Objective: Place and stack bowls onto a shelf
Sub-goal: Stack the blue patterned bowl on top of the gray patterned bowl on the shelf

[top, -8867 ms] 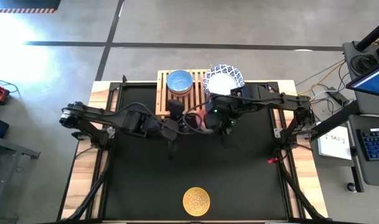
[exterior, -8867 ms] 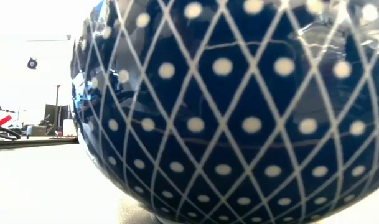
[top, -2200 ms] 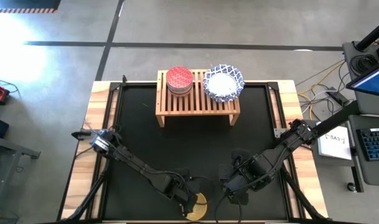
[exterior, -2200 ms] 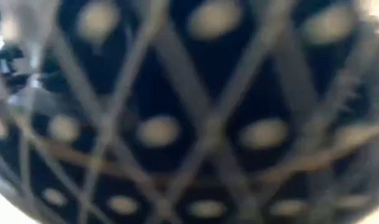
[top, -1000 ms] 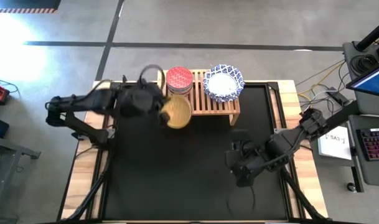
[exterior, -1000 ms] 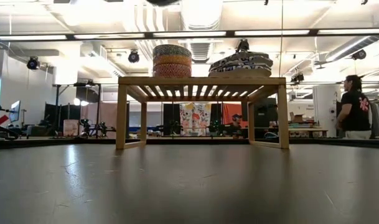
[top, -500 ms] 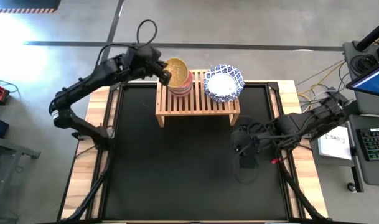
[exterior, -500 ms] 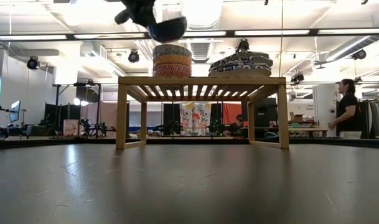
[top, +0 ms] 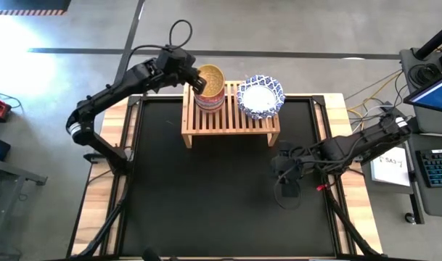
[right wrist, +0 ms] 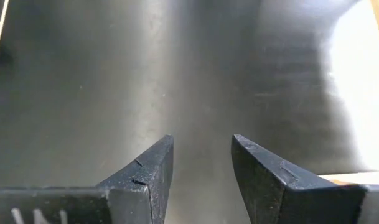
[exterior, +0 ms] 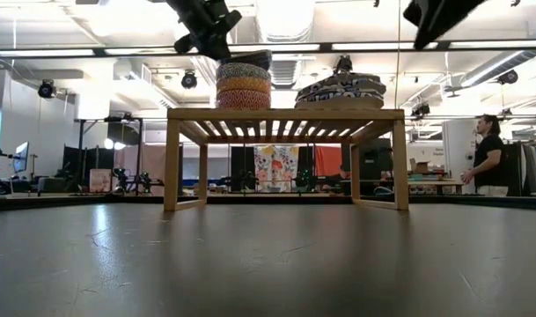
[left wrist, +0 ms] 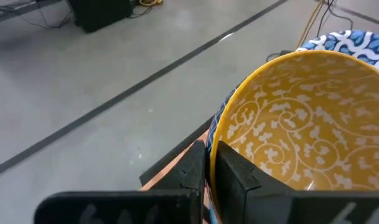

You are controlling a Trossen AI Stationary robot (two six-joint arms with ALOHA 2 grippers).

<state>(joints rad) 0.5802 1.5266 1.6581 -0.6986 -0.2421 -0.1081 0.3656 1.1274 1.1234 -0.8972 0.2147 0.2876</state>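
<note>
A black tabletop (top: 206, 188) carries a low light-wood slatted shelf (top: 230, 125) at its twelve o'clock edge. On the shelf, toward one o'clock, sits a stack of white bowls with blue-patterned scalloped rims (top: 260, 95). At eleven o'clock stands a stack of smaller patterned bowls (exterior: 243, 86), and a small yellow bowl with a white scroll pattern (top: 210, 78) sits at its top.

The yellow bowl looks like glazed ceramic: stiff, fairly light, slippery and liable to chip. Its thin rim is the natural place to take hold.

The left arm reaches in from nine o'clock, its wrist angled down over the stack. The left gripper (left wrist: 209, 167) has its jaws clenched on the yellow bowl's rim, one finger inside and one outside.

The right gripper (right wrist: 201, 162) waits low over bare tabletop toward four o'clock, jaws parted and empty.
</note>
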